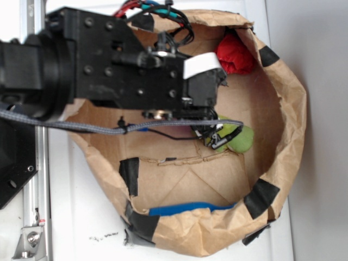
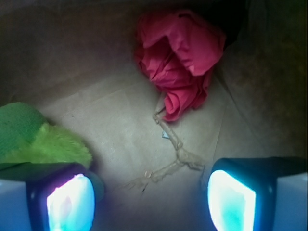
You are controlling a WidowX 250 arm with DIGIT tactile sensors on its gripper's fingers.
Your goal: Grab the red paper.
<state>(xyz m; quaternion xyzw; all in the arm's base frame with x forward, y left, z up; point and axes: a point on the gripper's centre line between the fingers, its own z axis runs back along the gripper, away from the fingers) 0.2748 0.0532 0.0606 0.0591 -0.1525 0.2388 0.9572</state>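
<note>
While the hand hangs spread, the red paper lies apart — ungripped

Inside the paper bag, the red paper lies ahead of my gripper against the bag wall, the plush toy touching my left finger.

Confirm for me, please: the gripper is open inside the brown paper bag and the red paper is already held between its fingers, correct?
Not quite. The gripper is open inside the brown paper bag, but nothing is between its fingers. The wrist view shows the red paper lying apart, ahead of the fingertips, on the bag floor.
</note>
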